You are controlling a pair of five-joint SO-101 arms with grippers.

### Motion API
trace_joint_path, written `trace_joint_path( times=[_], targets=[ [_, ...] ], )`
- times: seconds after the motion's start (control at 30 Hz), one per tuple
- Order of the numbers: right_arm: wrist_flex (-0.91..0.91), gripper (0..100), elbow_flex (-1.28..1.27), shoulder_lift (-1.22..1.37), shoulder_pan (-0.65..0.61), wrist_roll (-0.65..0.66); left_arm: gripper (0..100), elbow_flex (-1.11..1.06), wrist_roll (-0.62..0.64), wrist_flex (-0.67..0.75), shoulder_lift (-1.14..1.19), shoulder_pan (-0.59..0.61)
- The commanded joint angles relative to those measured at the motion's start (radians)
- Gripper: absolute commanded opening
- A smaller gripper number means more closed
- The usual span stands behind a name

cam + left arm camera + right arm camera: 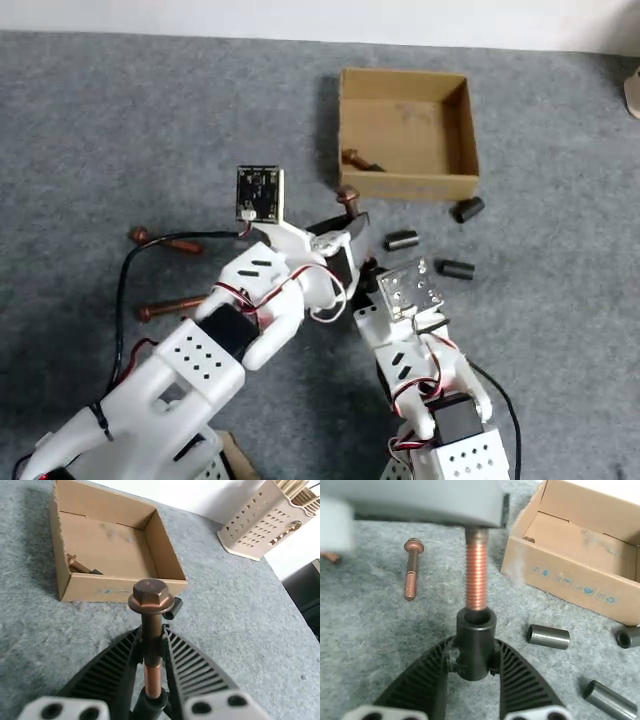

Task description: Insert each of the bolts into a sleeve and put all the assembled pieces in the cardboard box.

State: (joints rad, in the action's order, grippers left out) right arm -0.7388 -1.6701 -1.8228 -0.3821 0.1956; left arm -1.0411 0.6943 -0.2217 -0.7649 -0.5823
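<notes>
Overhead, high view: left gripper (348, 212) pinches a copper-coloured bolt (347, 197), hex head toward the cardboard box (400, 187). Right gripper (368, 276) sits just beside it, on the side away from the box. One assembled piece (358, 160) lies inside the box against its left wall. Three loose black sleeves lie on the grey carpet (100, 120) in front of the box: near sleeve (400, 240), middle sleeve (457, 269), corner sleeve (468, 209). Upper loose bolt (165, 241) and lower loose bolt (172, 308) lie well apart from the box, to the left.

Left wrist view: ribbed fingers pressed on the bolt's smooth shank, below its flanged hex head. Box stands beyond the head.

Right wrist view: right gripper's fingers clamp the held sleeve (476, 642), a black tube, mouth facing the bolt. Bolt's threaded end is at that mouth, just entering; most thread is bare above the rim
</notes>
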Motion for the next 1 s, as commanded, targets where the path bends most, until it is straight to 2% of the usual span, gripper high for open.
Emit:
trace_joint_path(
  times=[0.0, 0.27, 0.37, 0.53, 0.97],
  targets=[
    [-0.002, 0.5, -0.117, -0.015, -0.01, 0.009, 0, 0.013, 0.006, 0.026, -0.038, -0.013],
    [-0.005, 0.5, -0.117, -0.015, -0.012, 0.009, 0, 0.019, -0.006, -0.011, -0.038, -0.002],
    [-0.007, 0.5, -0.114, -0.015, -0.012, 0.006, 0, 0.013, -0.083, -0.02, -0.038, -0.005],
    [-0.007, 0.5, -0.068, -0.016, -0.01, -0.069, 0, -0.015, -0.098, -0.023, -0.038, -0.058],
    [-0.007, 0.5, -0.056, -0.016, -0.012, -0.13, 1, -0.013, -0.026, -0.025, -0.045, -0.044]
  ],
)
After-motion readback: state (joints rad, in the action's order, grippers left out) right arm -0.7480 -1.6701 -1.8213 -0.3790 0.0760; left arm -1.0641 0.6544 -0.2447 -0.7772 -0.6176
